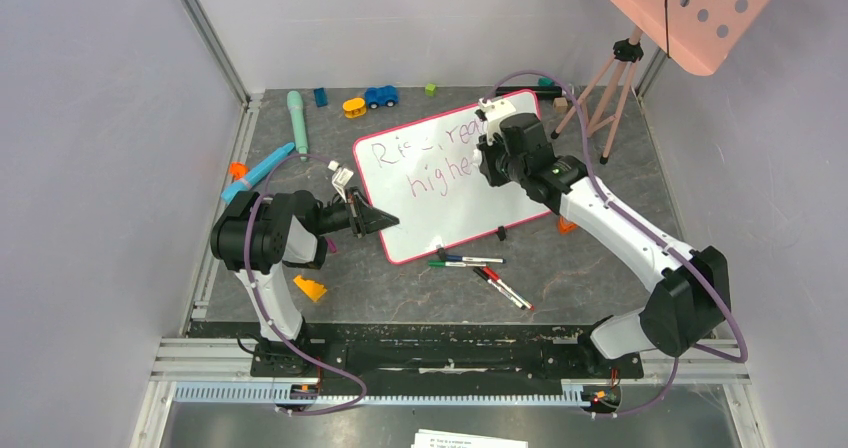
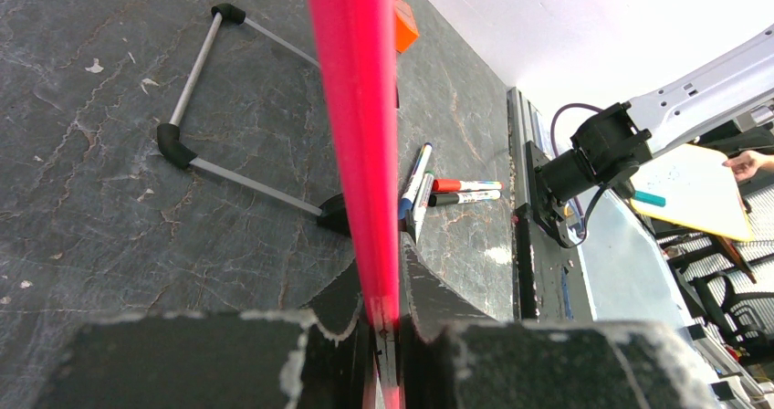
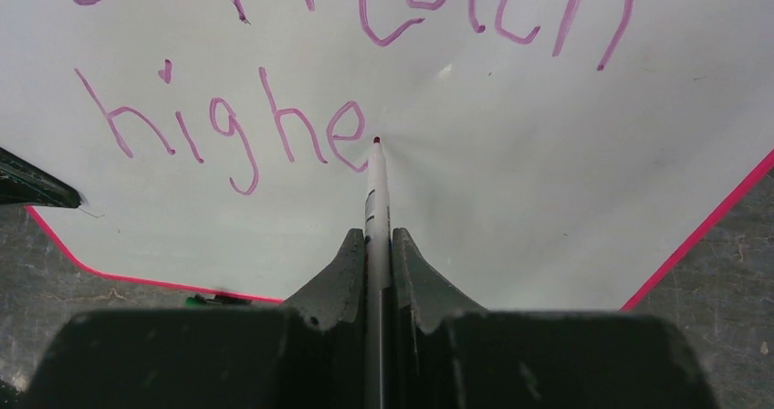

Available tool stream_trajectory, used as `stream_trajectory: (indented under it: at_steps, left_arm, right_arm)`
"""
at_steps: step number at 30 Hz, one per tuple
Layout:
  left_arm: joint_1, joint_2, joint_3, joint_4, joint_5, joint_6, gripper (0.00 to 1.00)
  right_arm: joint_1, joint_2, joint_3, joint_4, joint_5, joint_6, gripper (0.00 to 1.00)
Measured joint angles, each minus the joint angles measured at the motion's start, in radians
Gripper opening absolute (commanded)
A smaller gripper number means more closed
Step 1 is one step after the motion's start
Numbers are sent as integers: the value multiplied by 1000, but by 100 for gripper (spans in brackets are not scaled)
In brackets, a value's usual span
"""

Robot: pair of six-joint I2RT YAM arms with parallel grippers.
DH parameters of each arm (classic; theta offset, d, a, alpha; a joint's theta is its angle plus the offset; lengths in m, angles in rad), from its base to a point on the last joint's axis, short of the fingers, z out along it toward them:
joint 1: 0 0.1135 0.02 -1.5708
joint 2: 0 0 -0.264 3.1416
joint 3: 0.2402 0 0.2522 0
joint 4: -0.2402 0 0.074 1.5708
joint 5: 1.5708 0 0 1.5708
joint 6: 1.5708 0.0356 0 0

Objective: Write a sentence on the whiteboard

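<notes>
The whiteboard [image 1: 455,203] with its pink-red rim stands tilted in the middle of the table. My left gripper [image 1: 385,220] is shut on its left rim [image 2: 356,135], seen edge-on in the left wrist view. The purplish-pink sentence [image 3: 228,126] reads "Rise, reach" above "highe". My right gripper [image 3: 376,249] is shut on a white marker [image 3: 375,190], whose tip touches the board just right of the last "e". In the top view my right gripper [image 1: 497,158] covers the end of both lines.
Several loose markers [image 1: 480,268] lie in front of the board, also in the left wrist view [image 2: 438,190]. Toys lie at the back left: a teal cylinder [image 1: 297,116], a blue car [image 1: 380,96], a blue tool [image 1: 258,171]. A tripod [image 1: 605,88] bears a salmon perforated panel [image 1: 700,8].
</notes>
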Motion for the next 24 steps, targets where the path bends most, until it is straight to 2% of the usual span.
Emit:
stream_trajectory:
  at_steps: [24]
  left_arm:
    - [0, 0, 0, 0, 0, 0, 7]
  right_arm:
    - [-32, 0, 14, 0, 6, -18, 0]
